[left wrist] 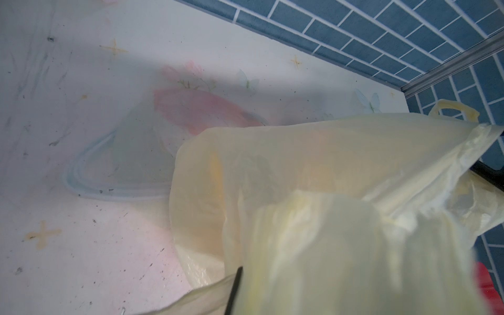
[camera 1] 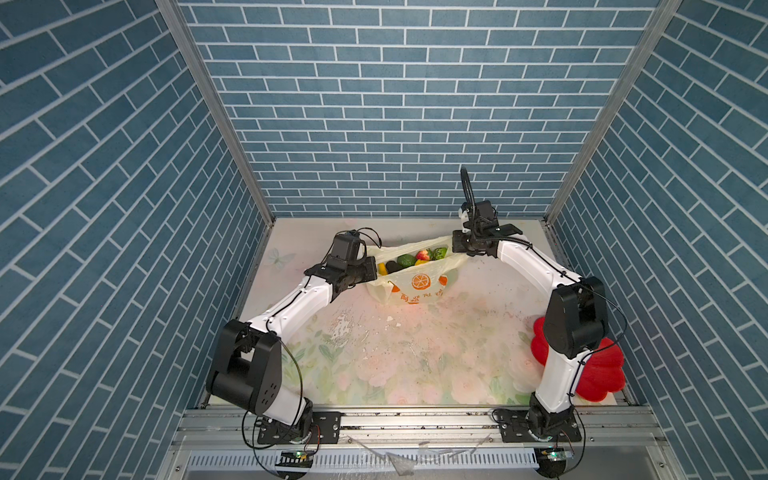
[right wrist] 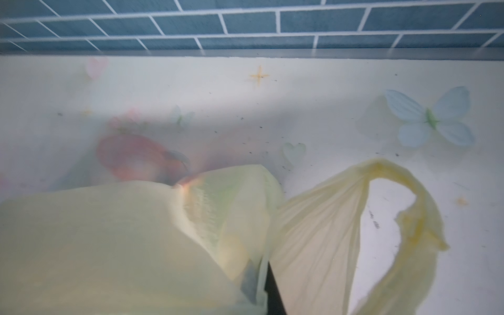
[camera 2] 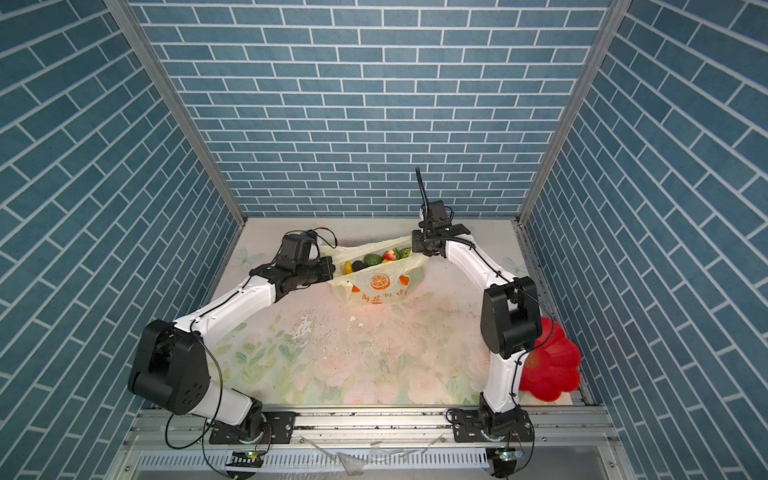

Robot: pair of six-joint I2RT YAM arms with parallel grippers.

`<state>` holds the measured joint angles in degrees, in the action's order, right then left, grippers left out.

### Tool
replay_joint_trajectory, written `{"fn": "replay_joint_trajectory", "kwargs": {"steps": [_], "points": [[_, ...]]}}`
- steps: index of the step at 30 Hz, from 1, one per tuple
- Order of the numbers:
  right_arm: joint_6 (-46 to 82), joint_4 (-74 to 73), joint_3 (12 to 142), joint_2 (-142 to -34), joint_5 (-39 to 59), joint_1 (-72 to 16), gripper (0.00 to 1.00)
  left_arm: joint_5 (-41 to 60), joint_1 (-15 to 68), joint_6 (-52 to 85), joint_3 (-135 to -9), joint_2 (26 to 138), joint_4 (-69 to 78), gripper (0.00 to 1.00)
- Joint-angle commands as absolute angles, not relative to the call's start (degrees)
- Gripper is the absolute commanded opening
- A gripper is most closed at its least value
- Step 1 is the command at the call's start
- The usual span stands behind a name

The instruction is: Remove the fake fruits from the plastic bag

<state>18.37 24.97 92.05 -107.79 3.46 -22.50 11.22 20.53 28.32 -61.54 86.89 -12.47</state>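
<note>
- In both top views the plastic bag [camera 1: 415, 286] [camera 2: 365, 291] rests on the counter [camera 1: 395, 353]; the left claw [camera 1: 375, 270] pinches the bag's left rim, and the right claw [camera 1: 456, 246] pinches its right rim
- The fake fruits [camera 1: 417, 258] lie inside the bag; a red flower-shaped plate [camera 1: 602, 374] sits well right of the bag
- Left wrist: bag film fills the foreground
- Right wrist: a loop handle [right wrist: 327, 223] hangs free beside the pinched film

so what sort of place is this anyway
Most likely a robot test booth, not a real room: brick-print wall panels on aluminium posts, a left arm and right arm bolted to a metal rail, and a flower-print table with a plastic bag of fake fruits.
</note>
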Motion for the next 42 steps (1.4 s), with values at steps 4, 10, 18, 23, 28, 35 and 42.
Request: {"fn": "replay_joint_trajectory", "kwargs": {"steps": [4,10,18,23,28,35,42], "points": [[26.7,16.2,87.5,-103.1,11.4,-21.7,0.00,6.1,21.5,25.8,-65.4,88.4,-20.4,0.21],[26.6,14.8,84.3,-99.5,11.8,-23.3,0.00,-0.4,25.3,26.7,-69.1,88.9,-28.7,0.59],[28.2,11.1,78.6,-95.3,11.8,-23.2,0.00,0.4,26.9,28.0,-69.4,91.8,-32.3,0.69],[31.1,7.1,76.5,-95.1,12.1,-20.3,0.00,1.2,24.9,28.2,-64.0,92.5,-28.0,0.23],[37.6,-0.7,76.3,-98.2,20.9,-15.7,0.00,9.7,19.2,30.0,-54.6,90.3,-16.1,0.03],[36.6,0.8,80.6,-101.2,21.7,-17.1,0.00,6.8,27.1,24.4,-59.6,88.5,-16.8,0.00],[24.7,18.7,85.5,-97.5,9.4,-19.2,0.51,4.6,30.3,24.0,-61.5,88.2,-17.2,0.00]]}}
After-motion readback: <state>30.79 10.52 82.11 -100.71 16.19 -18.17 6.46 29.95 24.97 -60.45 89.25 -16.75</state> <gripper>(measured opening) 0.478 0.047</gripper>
